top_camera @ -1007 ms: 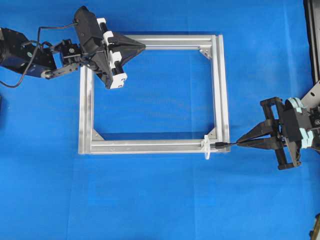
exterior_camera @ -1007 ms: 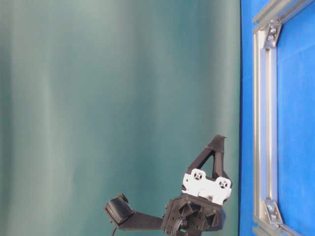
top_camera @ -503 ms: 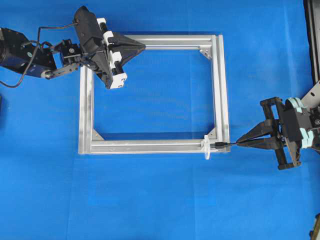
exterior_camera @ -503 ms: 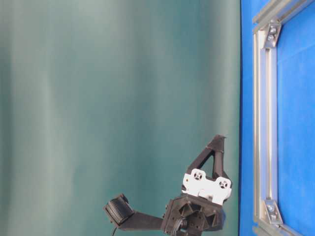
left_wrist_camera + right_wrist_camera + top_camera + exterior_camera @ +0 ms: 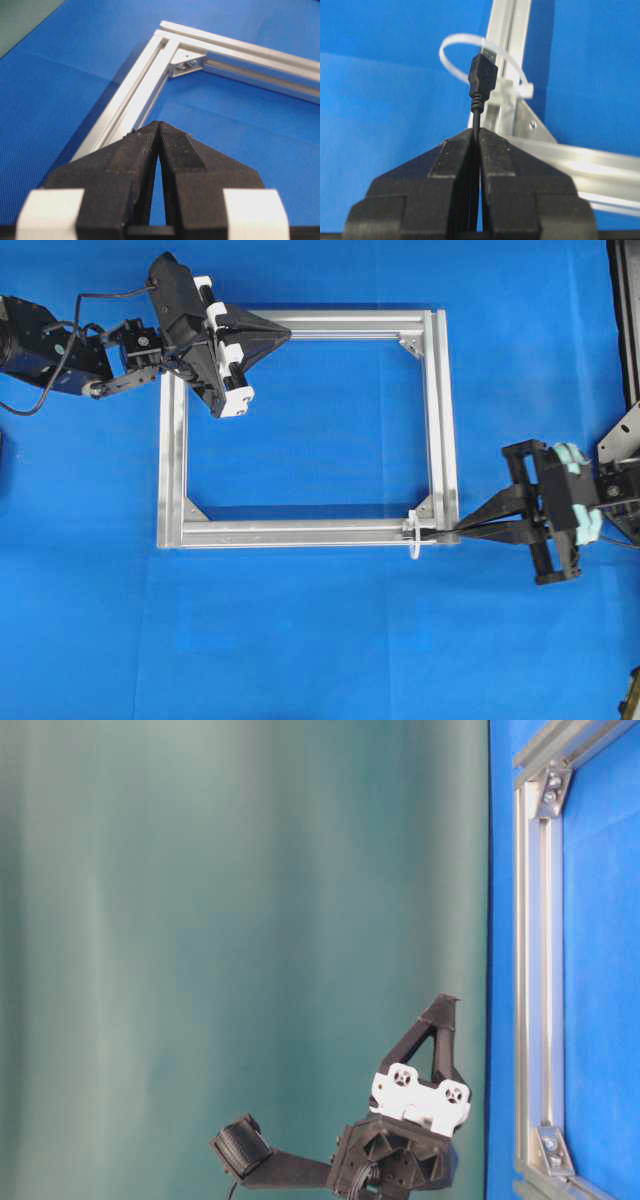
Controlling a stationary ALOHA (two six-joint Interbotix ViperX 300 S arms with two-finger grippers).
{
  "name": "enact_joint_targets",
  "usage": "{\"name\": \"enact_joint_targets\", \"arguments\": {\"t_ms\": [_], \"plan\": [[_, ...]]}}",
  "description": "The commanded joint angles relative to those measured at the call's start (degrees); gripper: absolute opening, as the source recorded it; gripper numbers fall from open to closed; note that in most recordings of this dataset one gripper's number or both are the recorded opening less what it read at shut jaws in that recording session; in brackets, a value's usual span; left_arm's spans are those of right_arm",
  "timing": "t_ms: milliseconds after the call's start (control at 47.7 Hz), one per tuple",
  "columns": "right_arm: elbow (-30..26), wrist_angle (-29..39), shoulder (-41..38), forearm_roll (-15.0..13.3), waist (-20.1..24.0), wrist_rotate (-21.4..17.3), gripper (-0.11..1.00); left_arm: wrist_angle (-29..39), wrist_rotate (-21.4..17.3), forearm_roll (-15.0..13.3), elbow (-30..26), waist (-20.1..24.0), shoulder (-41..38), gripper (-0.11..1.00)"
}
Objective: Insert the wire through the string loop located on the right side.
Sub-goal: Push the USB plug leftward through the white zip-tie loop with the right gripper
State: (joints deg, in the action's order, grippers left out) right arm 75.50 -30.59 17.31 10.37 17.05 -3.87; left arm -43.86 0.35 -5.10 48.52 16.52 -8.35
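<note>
Black wire (image 5: 482, 80) pinched behind plug by right gripper (image 5: 478, 134), plug tip at string loop (image 5: 470, 41) mouth, frame's near-right corner. Left gripper (image 5: 158, 125) closed, empty. Risk: thin cable flexes, plug snags loop.

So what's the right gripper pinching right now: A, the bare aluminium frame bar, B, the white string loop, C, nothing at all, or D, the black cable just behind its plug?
D: in the right wrist view the right gripper is shut on the thin black wire just behind the plug, which stands at the white string loop on the aluminium frame.
</note>
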Motion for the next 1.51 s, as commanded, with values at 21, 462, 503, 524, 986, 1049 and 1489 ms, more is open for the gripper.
{"name": "enact_joint_targets", "arguments": {"t_ms": [21, 462, 503, 524, 986, 1049, 1489], "plan": [[-2.9, -2.29, -2.64, 0.09, -0.18, 0.09, -0.03, -0.26, -0.09, 0.18, -0.44, 0.0, 1.76, 0.0], [-9.14, -2.81, -9.32, 0.09, -1.05, 0.09, -0.03, -0.26, -0.09, 0.18, -0.35, 0.0, 1.76, 0.0], [-9.14, -2.81, -9.32, 0.09, -1.05, 0.09, -0.03, -0.26, -0.09, 0.09, -0.44, 0.0, 1.76, 0.0], [-9.05, -2.81, -9.4, 0.18, -1.05, 0.09, -0.03, -0.26, -0.09, 0.18, -0.44, 0.0, 1.76, 0.0], [-8.96, -2.72, -9.4, 0.09, -1.05, 0.09, -0.03, 1.41, 0.44, 0.18, -0.35, -3.34, 1.76, 0.0], [-9.05, -2.72, -9.4, 0.18, -1.05, 0.09, -0.03, 2.29, 0.7, 0.09, -0.35, -4.66, 1.67, 0.0], [-8.96, -2.72, -9.32, 0.18, -1.05, 0.09, -0.03, 3.69, 0.88, 0.09, 0.7, -19.16, 1.76, 0.0]]}}
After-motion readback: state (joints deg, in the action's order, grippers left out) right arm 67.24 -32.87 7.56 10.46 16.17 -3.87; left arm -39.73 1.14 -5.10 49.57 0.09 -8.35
